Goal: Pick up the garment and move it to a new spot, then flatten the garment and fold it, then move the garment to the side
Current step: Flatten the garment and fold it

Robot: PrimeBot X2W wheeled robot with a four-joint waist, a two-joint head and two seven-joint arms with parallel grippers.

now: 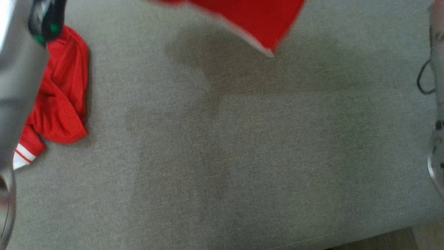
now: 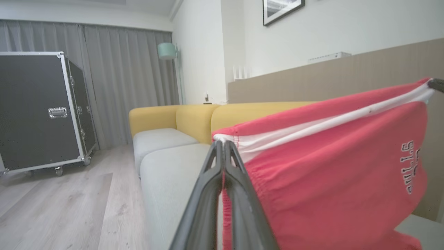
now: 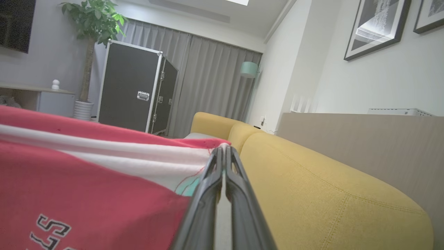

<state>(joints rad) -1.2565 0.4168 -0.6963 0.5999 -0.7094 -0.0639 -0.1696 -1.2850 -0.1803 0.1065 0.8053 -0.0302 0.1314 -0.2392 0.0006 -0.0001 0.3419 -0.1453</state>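
So the left gripper (image 2: 223, 144) and right gripper (image 3: 224, 150) each pinched the garment (image 2: 329, 163) by one end of its striped side, pickup looked done (flattening, folding were left).

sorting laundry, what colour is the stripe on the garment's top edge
White, on a red garment; best in left wrist view.
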